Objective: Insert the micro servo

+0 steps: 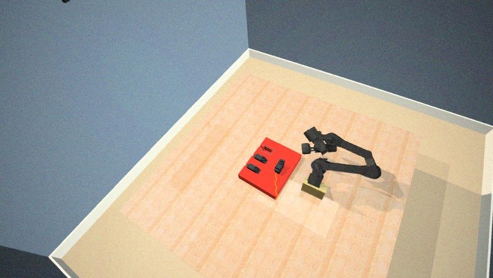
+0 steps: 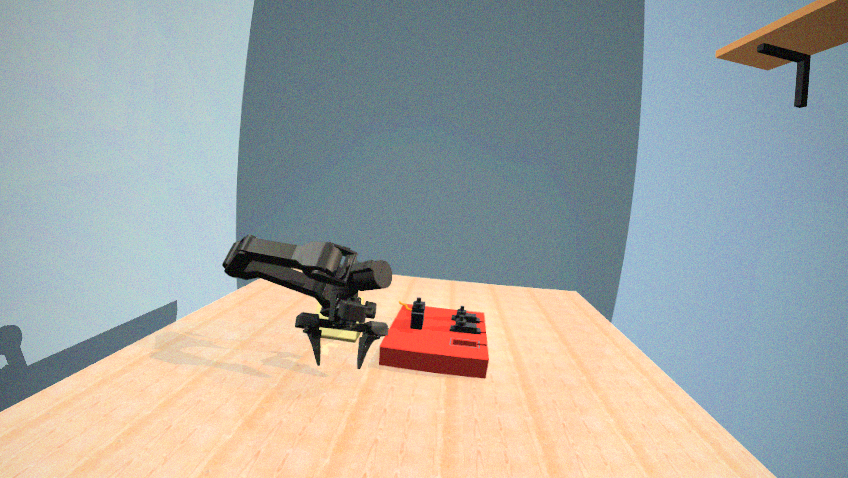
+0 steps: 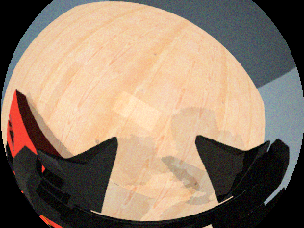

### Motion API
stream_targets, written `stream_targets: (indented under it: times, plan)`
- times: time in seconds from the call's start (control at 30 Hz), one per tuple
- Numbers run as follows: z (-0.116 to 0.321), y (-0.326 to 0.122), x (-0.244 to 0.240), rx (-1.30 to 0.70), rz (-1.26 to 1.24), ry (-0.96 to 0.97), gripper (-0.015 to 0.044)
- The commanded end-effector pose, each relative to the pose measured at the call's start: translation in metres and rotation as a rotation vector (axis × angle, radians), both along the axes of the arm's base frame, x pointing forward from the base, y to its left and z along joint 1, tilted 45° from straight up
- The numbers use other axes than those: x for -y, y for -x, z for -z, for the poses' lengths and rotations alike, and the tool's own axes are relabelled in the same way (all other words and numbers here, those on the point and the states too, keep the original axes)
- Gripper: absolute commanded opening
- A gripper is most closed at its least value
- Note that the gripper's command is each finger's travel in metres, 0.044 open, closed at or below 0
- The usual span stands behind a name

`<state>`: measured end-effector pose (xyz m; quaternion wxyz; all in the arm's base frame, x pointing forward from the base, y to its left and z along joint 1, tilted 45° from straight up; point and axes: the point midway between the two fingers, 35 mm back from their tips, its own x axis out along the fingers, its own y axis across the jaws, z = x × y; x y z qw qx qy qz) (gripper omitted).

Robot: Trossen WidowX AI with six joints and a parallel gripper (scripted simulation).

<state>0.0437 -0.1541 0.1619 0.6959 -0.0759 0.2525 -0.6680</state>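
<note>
From my station the pincer point(image 2: 339, 351) hangs spread wide and holding nothing, beside the red deck point(image 2: 433, 356), near the middle of the tabletop point(image 2: 415, 427). Beyond it the loose micro servo point(image 2: 417, 314) stands upright on the deck, ungrasped. Farther on, the marked pocket point(image 2: 467, 342) sits unfilled. I judge everything remains to do.

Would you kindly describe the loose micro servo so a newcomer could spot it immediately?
Find the red deck beside the arm's base. Of the three black servos on it, the loose micro servo stands upright, alone, nearest the arm, trailing an orange cable; the others sit low.
</note>
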Motion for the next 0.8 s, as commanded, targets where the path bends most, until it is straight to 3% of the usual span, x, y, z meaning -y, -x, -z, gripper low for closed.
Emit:
stream_targets:
  times: [0.0, 0.77]
  plan:
    - [0.000, 0.000, 0.000, -0.002, -0.002, -0.001, 0.0426]
    - [0.000, -0.070, -0.025, -0.488, -0.380, -0.176, 0.0440]
